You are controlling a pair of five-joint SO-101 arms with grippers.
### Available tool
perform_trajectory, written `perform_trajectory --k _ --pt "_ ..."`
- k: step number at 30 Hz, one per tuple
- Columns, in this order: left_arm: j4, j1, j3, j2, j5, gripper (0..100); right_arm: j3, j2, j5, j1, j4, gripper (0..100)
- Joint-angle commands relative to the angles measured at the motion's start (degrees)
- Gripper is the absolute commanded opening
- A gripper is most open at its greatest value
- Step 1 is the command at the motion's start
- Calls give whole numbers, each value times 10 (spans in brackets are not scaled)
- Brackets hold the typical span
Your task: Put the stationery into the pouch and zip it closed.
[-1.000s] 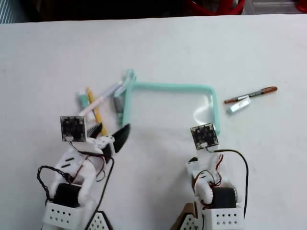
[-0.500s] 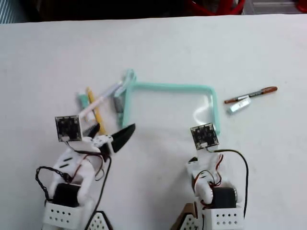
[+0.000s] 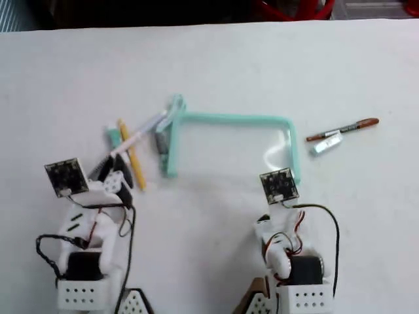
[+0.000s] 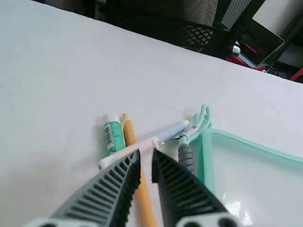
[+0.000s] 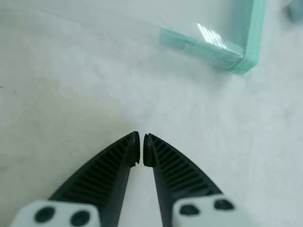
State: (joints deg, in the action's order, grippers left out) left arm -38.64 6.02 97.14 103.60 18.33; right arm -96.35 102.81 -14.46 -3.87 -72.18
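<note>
**Meanwhile, left pincer hung by crossed pens, pouch unfilled**

Nothing sat inside the pouch [image 3: 229, 118], a clear flat bag with a mint rim lying mid-surface [image 3: 209, 65]. Just beside its zip end lay a yellow pen [image 3: 131, 157], a white pen [image 3: 141, 134] crossing it, and a green tube [image 3: 114, 137]. A marker [image 3: 344, 127] lay well apart, past the pouch's other end.

The left pincer [image 4: 145, 158] was all but pressed together, pinching nothing, above the crossed pens. The right pincer [image 5: 141, 142] was pressed together and empty, near a pouch corner.

Likely trouble: because the pens touched, grabbing one could drag or scatter the others. With nothing pinning it, the pouch might slide when a pen was pushed in.
</note>
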Motion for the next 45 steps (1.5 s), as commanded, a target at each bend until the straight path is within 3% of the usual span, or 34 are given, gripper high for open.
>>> perform_trajectory --k 1,45 --pt "21 17 -20 7 -1 41 -5 1 2 2 -5 27" --pt "22 12 -9 7 -4 24 -5 1 2 2 -5 27"
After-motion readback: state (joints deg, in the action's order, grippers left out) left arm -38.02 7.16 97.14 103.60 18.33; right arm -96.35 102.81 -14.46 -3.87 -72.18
